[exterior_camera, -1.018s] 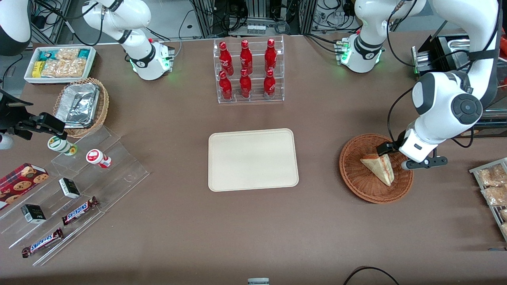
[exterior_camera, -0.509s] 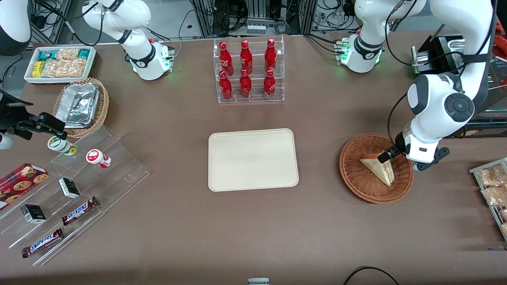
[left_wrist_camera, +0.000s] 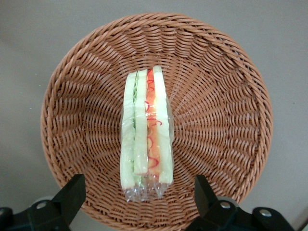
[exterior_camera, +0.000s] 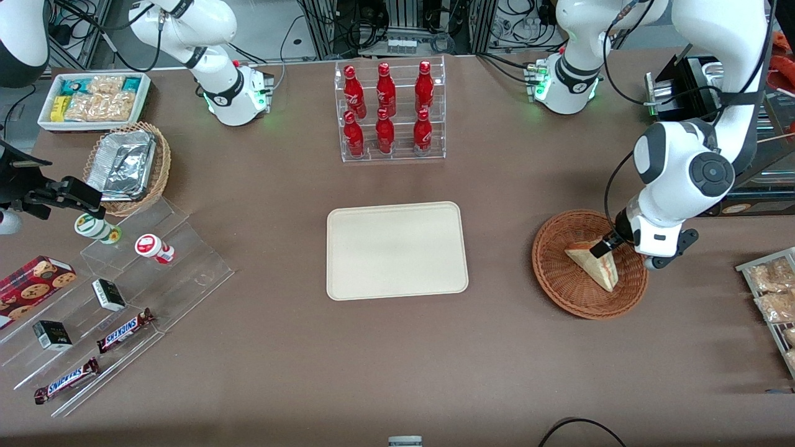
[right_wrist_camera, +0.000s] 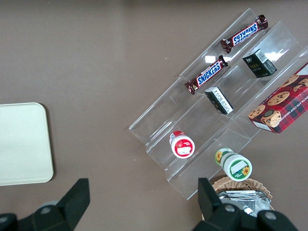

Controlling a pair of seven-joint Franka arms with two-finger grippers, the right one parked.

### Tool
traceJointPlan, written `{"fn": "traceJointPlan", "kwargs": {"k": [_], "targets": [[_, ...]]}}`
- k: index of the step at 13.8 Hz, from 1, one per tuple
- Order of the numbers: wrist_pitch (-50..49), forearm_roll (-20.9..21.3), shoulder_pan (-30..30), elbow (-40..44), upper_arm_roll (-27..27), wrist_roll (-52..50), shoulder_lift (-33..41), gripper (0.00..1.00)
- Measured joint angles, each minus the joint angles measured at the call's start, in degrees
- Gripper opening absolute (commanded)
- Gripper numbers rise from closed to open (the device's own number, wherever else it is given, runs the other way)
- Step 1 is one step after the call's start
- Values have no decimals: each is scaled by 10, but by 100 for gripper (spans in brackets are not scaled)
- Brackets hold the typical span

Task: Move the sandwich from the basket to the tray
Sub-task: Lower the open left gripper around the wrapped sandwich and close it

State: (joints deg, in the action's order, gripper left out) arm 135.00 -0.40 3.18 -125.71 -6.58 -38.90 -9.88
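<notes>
1. One sandwich [exterior_camera: 594,266] lies in the basket [exterior_camera: 562,285], wrapped in clear film, with its layered cut edge facing up toward the wrist camera [left_wrist_camera: 146,134].
2. Basket [left_wrist_camera: 216,86]: round, reddish-brown wicker, on the table [exterior_camera: 397,360] toward the working arm's end, well apart from the tray [exterior_camera: 396,250].
3. Tray: flat, cream-beige, near the table centre, with nothing on it.
4. Gripper [exterior_camera: 612,239]: positioned above the basket, over the sandwich's end farther from the front camera. In the front view one dark fingertip [exterior_camera: 600,249] overlaps that end; whether it touches cannot be told.
5. Gripper state: in the wrist view [left_wrist_camera: 139,195] the two fingers [left_wrist_camera: 72,192] stand wide apart, one on each side of the sandwich, with clear gaps to the wrapper. Nothing is held.
6. Bottle rack [exterior_camera: 391,112]: clear, holding six red bottles, farther from the front camera than the tray.
7. Stepped clear shelf [exterior_camera: 124,298]: toward the parked arm's end, carrying two Snickers bars [exterior_camera: 124,331], small dark boxes [exterior_camera: 109,294], a cookie box [exterior_camera: 31,282] and two small jars [exterior_camera: 154,248].
8. Tan basket [exterior_camera: 130,167] with foil containers and a white bin [exterior_camera: 93,99] of snack packets stand at the same end, farther from the front camera than the shelf.
</notes>
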Motion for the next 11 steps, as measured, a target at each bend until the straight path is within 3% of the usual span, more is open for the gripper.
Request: {"fn": "traceJointPlan", "kwargs": {"k": [11], "targets": [[52, 0, 0, 0, 0, -9, -60, 99]]}}
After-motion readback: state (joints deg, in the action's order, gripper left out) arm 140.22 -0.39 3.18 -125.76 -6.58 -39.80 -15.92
